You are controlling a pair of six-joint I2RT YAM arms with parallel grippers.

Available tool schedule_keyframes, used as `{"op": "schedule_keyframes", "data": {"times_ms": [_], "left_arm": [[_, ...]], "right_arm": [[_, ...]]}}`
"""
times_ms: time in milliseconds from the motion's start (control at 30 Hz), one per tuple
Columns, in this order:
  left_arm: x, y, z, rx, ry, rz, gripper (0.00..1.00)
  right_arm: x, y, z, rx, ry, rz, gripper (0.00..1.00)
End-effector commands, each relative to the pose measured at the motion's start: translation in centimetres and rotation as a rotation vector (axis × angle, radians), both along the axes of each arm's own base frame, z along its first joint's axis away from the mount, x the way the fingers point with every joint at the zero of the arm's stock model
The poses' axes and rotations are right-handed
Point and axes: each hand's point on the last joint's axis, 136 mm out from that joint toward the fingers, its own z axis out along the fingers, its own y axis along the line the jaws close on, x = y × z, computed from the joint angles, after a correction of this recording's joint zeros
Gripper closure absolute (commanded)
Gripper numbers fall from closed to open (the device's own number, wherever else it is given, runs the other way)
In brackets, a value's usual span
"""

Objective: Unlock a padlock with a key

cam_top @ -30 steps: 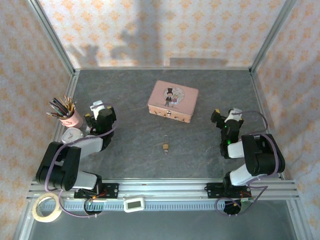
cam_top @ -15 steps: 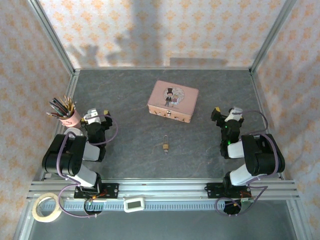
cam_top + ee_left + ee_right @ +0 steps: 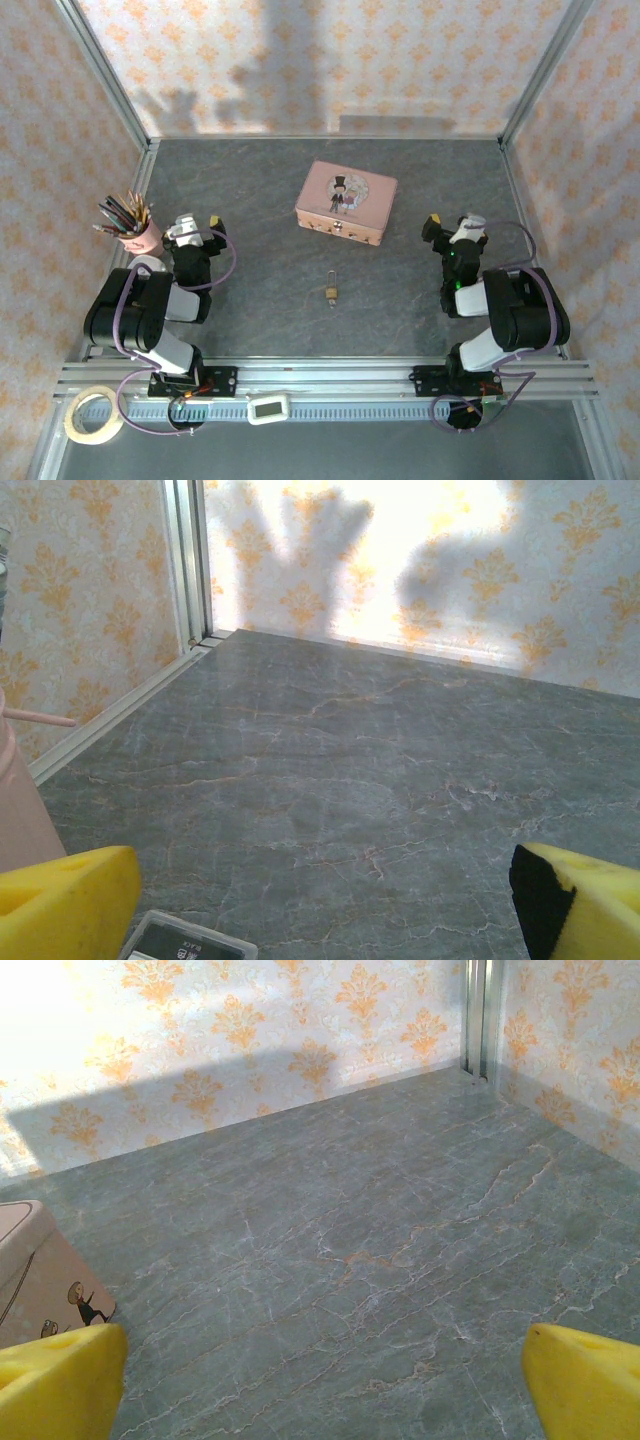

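The left arm [image 3: 135,315] has folded back toward its base. A second ago its white forearm link lay low and flat just beside the pink pencil cup [image 3: 147,238], with the dark upper link slumped close to the near edge. Now the upper link stands steeper and largely covers that white link. The left hand [image 3: 197,228] sits a little further left than a second ago, closer to the cup. Since half a second ago it has edged only slightly right, and its yellow fingertip [image 3: 215,221] shows more plainly.
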Motion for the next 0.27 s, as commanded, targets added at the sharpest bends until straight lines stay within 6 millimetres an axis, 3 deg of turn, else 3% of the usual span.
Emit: {"op": "schedule_keyframes", "data": {"times_ms": [0,233], "left_arm": [[0.5,-0.18,1.25,0.006,-0.046,-0.016,0.04],[0.53,-0.16,1.3,0.006,-0.047,-0.014,0.03]], "right_arm": [[0.1,-0.17,1.06,-0.016,-0.039,-0.002,0.0],[0.14,-0.06,0.97,-0.024,-0.034,-0.005,0.0]]}}
